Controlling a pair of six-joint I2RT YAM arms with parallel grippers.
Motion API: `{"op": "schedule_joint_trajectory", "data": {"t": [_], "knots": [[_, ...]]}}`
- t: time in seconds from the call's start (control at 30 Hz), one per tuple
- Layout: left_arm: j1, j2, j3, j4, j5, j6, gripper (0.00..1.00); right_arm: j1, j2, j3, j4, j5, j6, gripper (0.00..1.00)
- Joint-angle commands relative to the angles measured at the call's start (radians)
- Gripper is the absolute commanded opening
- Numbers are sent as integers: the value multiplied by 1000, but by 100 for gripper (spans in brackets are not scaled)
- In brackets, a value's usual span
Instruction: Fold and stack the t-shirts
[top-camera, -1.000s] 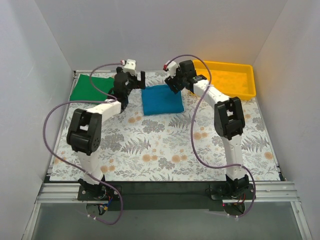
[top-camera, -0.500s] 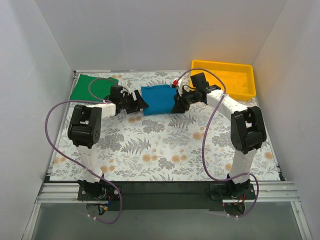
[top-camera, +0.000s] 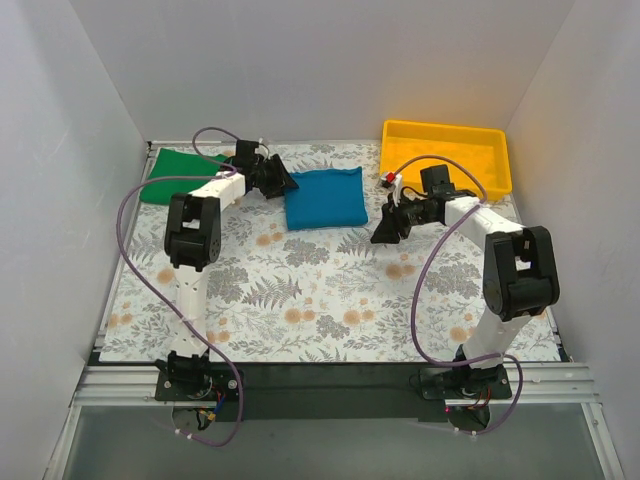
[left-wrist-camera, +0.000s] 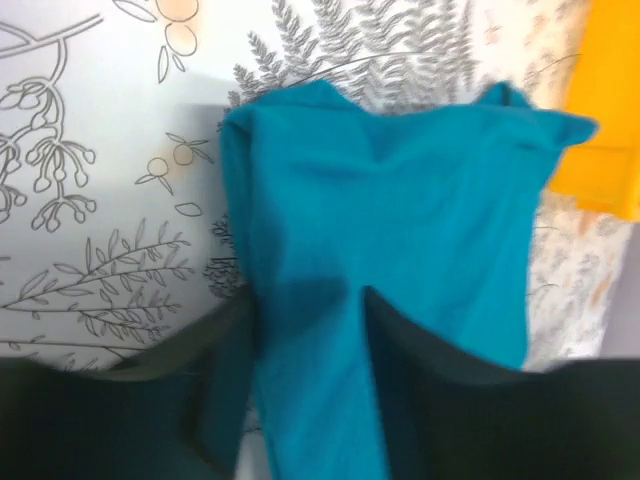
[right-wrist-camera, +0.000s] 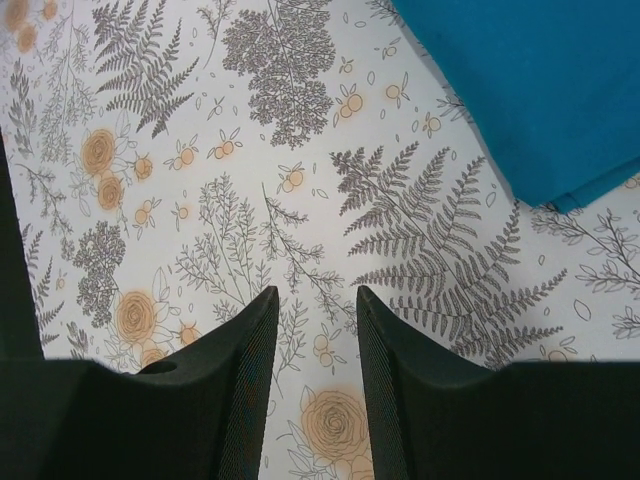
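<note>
Two pincers: the left pincer (left-wrist-camera: 305, 300) closing on the left edge of the teal t-shirt (top-camera: 325, 198), the right pincer (right-wrist-camera: 315, 300) released and empty near its right corner. Probably best dragged low and flat onto the green t-shirt (top-camera: 180, 176), far-left on the surface (top-camera: 300, 290).

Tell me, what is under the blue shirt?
Only the flowery table cover shows around the teal-blue t-shirt. Whatever lies right beneath is hidden by the cloth. The left gripper is closing on its edge.
</note>
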Motion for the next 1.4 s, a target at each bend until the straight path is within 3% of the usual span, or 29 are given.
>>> {"op": "schedule_joint_trajectory", "data": {"t": [0.0, 0.1, 0.17, 0.33, 0.5, 0.53, 0.67, 0.83, 0.87, 0.93, 1.07, 1.17, 1.3, 1.37], "knots": [[-33, 103, 58, -233, -42, -3, 39, -31, -43, -18, 50, -74, 7, 44], [-38, 76, 15, -246, -42, 18, 4, -63, -52, -38, 55, -97, 10, 44], [-47, 27, -58, -250, -54, 43, 2, -89, -56, -46, 58, -105, 10, 44], [-87, -280, -533, -131, -78, 80, 0, -132, -76, -56, 56, -99, 1, 44], [-204, -572, -966, 27, -72, -53, 1, -147, -89, -70, 53, -97, -12, 43], [-210, -603, -1079, 90, -60, -130, 4, -146, -84, -72, 53, -105, -7, 44], [-207, -757, -1232, 150, -132, -307, 44, -108, -54, -64, 45, -79, -4, 44], [-210, -1057, -1359, 167, -248, -546, 66, -89, -37, -58, 45, -48, -4, 46], [-211, -1108, -1380, 138, -311, -578, 66, -86, -35, -58, 45, -42, -4, 47], [-216, -1249, -1414, 94, -386, -664, 81, -88, -29, -57, 45, -31, -4, 48], [-213, -1365, -1451, 27, -467, -724, 84, -59, -9, -55, 45, -19, -1, 49], [-211, -1290, -1441, 81, -430, -756, 85, -29, 3, -47, 44, 3, 2, 51], [-213, -1077, -1376, 148, -382, -801, 85, -23, 2, -47, 44, 21, 2, 52], [-211, -1023, -1341, 191, -381, -820, 81, -25, -3, -47, 45, 26, 1, 52]]}}
